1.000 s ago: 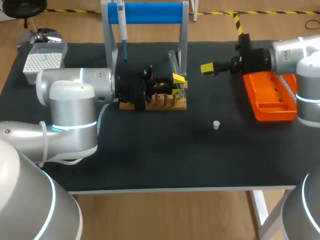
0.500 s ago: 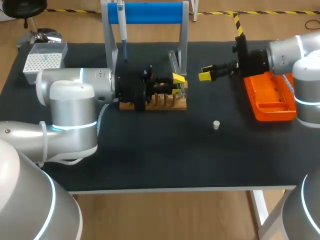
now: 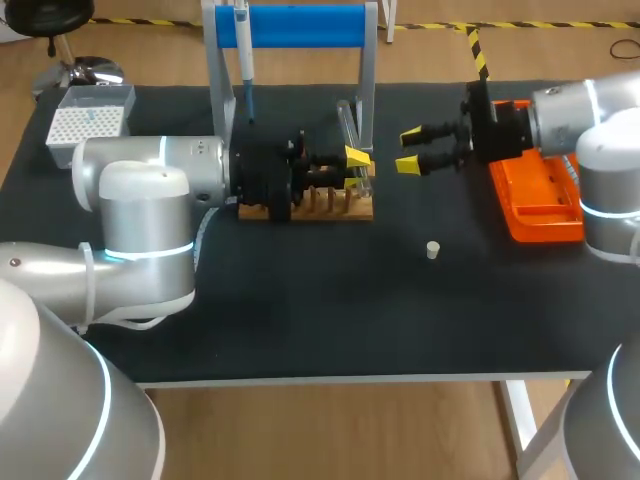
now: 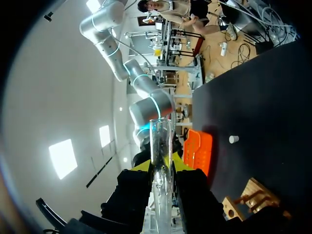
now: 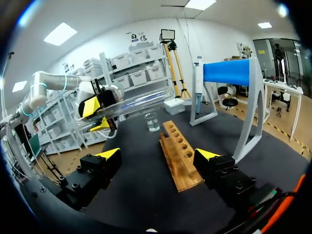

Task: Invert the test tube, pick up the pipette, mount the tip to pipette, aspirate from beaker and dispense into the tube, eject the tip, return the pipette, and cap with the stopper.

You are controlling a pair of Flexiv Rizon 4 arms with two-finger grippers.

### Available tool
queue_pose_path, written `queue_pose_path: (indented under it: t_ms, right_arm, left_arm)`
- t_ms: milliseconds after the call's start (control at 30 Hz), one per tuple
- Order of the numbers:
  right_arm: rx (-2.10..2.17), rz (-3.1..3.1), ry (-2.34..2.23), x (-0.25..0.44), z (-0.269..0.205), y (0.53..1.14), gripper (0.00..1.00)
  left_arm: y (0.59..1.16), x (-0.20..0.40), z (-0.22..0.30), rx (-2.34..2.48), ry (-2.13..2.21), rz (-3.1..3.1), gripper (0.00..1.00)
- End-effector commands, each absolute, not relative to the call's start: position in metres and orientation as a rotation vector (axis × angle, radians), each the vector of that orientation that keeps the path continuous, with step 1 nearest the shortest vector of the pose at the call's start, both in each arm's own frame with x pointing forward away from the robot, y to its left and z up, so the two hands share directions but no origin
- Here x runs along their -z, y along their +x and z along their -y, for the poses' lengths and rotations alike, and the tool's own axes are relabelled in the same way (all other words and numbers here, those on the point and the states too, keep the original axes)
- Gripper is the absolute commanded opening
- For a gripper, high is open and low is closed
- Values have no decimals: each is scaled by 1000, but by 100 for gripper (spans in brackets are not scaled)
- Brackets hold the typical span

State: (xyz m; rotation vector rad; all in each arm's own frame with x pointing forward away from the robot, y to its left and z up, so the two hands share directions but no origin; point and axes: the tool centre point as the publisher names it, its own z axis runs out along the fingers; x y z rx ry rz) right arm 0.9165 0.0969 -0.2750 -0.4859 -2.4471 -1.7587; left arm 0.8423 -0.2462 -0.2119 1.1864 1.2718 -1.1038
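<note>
I'm looking at a black table (image 3: pixel 330 320) with six things resting on it. At the far left corner sits a white box (image 3: pixel 88 120) with a dotted top, possibly a tip rack, though I can't resolve the holes. A stand (image 3: pixel 300 25) with a blue crossbar rises at the far middle. A wooden rack (image 3: pixel 335 208) lies just in front of it. An orange tray (image 3: pixel 540 195) rests toward the right edge. A small white stopper (image 3: pixel 433 250) sits alone, nearer me, between rack and tray. The right wrist view shows a glass beaker (image 5: pixel 152 122) near the rack's far end.

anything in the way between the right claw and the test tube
Nothing visible: open space lies between the right claw and the test tube in the left claw; the wooden rack sits lower.
</note>
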Motion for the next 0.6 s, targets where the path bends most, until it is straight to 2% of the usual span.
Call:
queue_pose_path:
  t_ms: [33,600]
  right_arm:
    - [1782,2505,-493,276,-102,911,100]
    - [1739,2636,-465,294,-115,903,100]
  left_arm:
    - [843,212,246,1103,1187,-1272,0]
    - [843,212,246,1103,1187,-1272,0]
